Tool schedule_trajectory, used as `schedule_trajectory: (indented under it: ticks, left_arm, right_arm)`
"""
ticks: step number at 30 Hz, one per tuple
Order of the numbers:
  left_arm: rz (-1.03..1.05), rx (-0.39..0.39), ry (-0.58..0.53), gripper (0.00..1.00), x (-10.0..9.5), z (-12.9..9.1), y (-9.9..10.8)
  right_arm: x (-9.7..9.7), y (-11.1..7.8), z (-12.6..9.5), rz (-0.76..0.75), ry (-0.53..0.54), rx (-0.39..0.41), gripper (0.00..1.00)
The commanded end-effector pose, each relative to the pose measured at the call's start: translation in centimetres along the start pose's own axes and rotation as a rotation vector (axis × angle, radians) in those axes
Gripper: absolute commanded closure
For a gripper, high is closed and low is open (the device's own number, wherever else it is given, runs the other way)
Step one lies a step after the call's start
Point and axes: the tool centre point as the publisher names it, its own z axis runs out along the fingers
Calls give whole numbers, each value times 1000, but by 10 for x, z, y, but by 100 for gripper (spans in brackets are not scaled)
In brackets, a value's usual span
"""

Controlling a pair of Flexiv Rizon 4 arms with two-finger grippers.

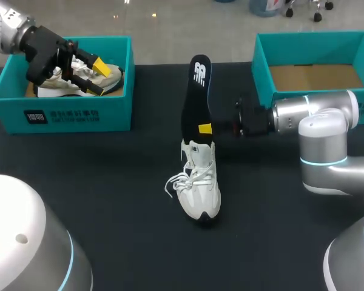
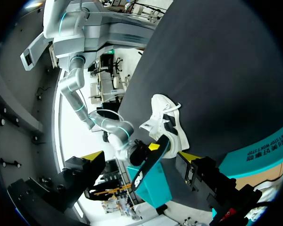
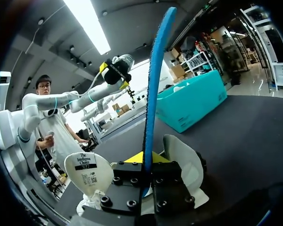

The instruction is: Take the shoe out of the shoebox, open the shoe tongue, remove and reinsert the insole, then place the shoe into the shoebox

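Plainly, the right gripper [image 3: 145, 164] is clamped on the black insole [image 1: 198, 91]. Its jaws pinch the lower end from both sides, so the insole stands upright directly above the collar of the white shoe [image 1: 198, 189]. That shoe rests on the dark table [image 1: 109, 182], unheld, with its tongue [image 3: 87, 172] pulled forward over the laces. The insole step looks to be in hand. To do it well, the lower end should go straight down into the shoe's opening, in line with the sole, then slide toward the toe without buckling or tipping the shoe. Well to the shoe's left, the left gripper [image 1: 96, 77] hangs with its jaws apart, holding nothing, over a teal box [image 1: 60, 115] containing a second shoe [image 1: 79, 85]. The shoebox [image 1: 315, 42] sits behind and to the right of the shoe.
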Motion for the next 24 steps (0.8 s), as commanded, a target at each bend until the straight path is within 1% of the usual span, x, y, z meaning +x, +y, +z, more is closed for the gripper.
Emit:
schedule_trajectory:
  ticks: [1,3,9,13,16,19,20,21,22,24]
  left_arm:
    - [1,2,3,0,0,-1,0]
    - [1,2,3,0,0,-1,0]
    - [1,2,3,0,0,-1,0]
    - [1,2,3,0,0,-1,0]
    - [1,2,3,0,0,-1,0]
    - [1,2,3,0,0,-1,0]
    - [1,2,3,0,0,-1,0]
    - [1,2,3,0,0,-1,0]
    - [1,2,3,0,0,-1,0]
    - [1,2,3,0,0,-1,0]
  right_arm:
    - [-1,-12,7,5,1,13,100]
    - [0,-17,8,14,-4,30,100]
    - [3,-33,8,47,-2,41,100]
    - [7,-39,8,61,-5,47,100]
    - [9,-39,8,64,-8,49,100]
    - [11,-31,6,47,-16,33,100]
    - [13,-28,5,39,-17,31,96]
    - [14,-25,5,31,-19,29,78]
    - [16,-22,4,25,-20,29,71]
    - [18,-17,4,11,-23,31,62]
